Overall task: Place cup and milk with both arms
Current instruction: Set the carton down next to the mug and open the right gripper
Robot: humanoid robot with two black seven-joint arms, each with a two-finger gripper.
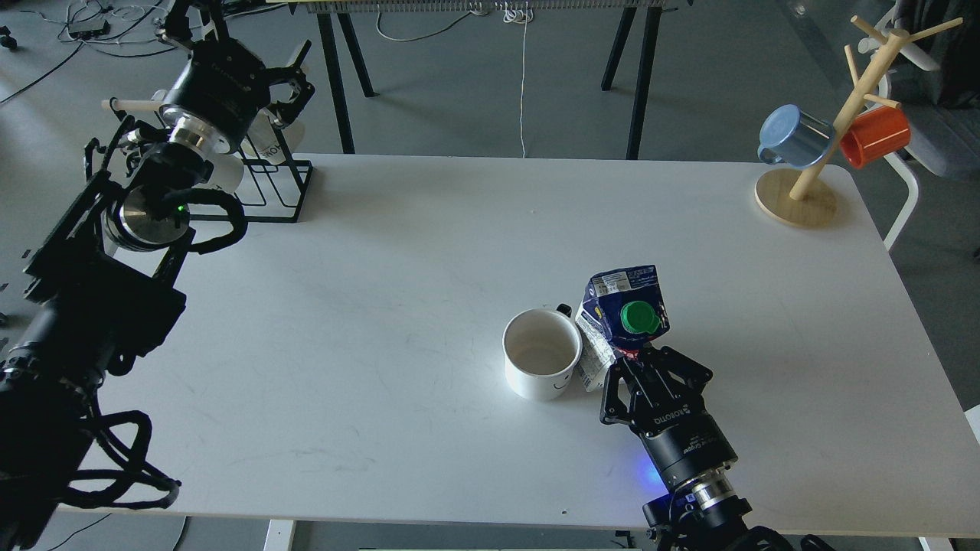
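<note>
At the far left rear of the table [383, 252], the left gripper [287, 84] is held high beside a black wire rack [268, 187] with white mugs; it is seen dark and end-on, so whether the fingers are spread or closed cannot be told, and nothing of the task is held by it. The left of the tabletop carries nothing of the task.

Near the centre, the cup [541, 363] is standing upright, mouth up and empty, its black handle turned back toward the carton. Just beside it on the right, touching or nearly so, the milk [620, 321] is standing tilted and dented, green cap on top. At its near lower side, the right gripper [639, 366] is seen with fingers around or against the carton; a firm clamp cannot be confirmed.

Judged step: milk being set down or let go. Fingers are best opened fully and the arm drawn straight back toward the robot, so the leaning carton is not tipped against the cup.

At the far right rear, a wooden mug tree [811, 153] with blue and orange mugs is left untouched.
</note>
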